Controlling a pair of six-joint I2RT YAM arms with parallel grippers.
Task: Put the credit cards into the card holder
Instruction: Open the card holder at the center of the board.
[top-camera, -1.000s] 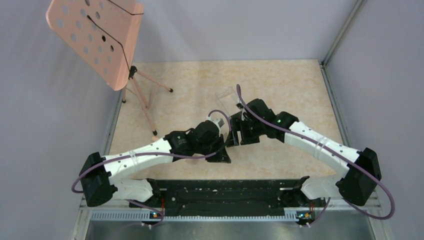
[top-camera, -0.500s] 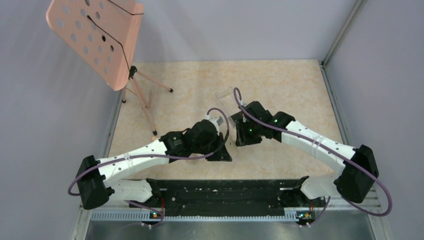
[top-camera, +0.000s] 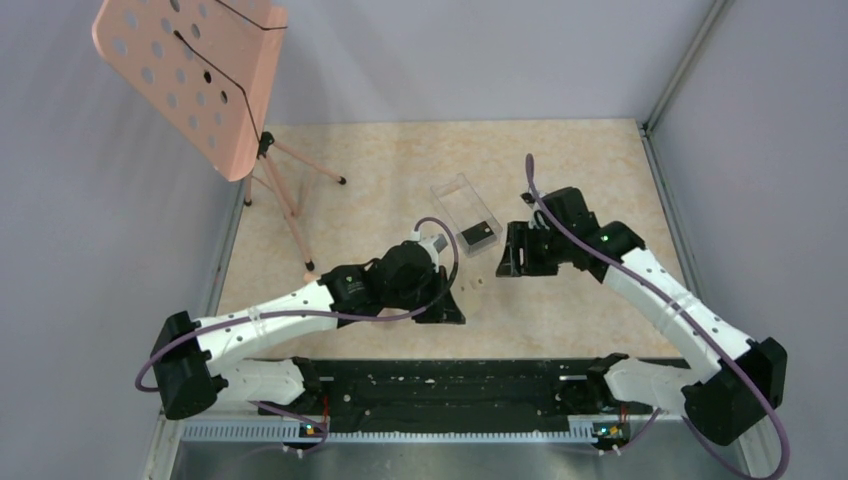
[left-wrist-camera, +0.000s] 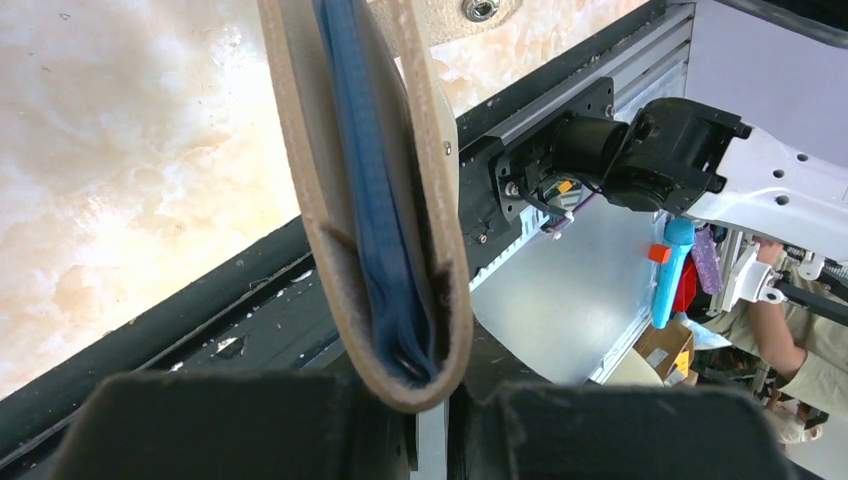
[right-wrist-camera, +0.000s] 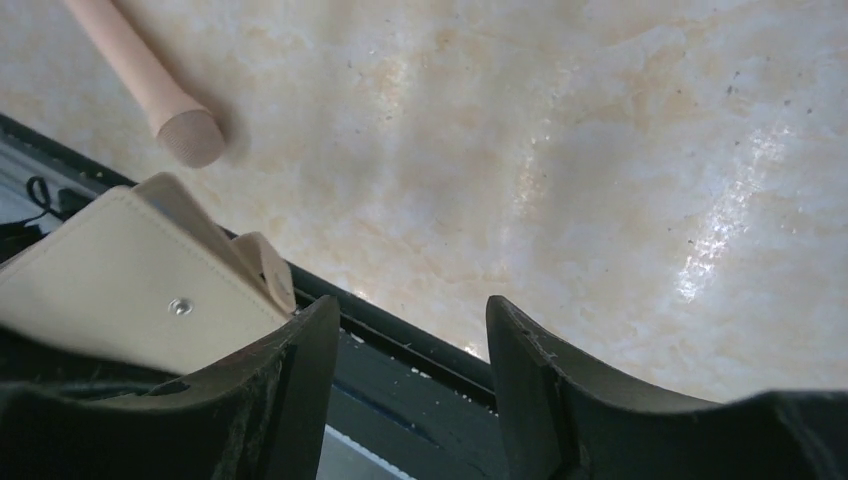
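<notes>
My left gripper is shut on the fold of the card holder, a tan wallet with a blue-grey inside that stands upright between the jaws. In the top view the left gripper is near the table's front middle. A dark credit card lies in the clear plastic box behind it. My right gripper is open and empty, to the right of the box and apart from the holder. In the right wrist view the gripper has its jaws spread, with the tan holder at the lower left.
A pink perforated music stand stands at the back left on tripod legs; a pink microphone shows in the right wrist view. A black rail runs along the table's near edge. Grey walls enclose the table.
My right arm has drawn back to the right, away from the left gripper, uncovering the clear box and the card in it. The left arm has barely moved.
</notes>
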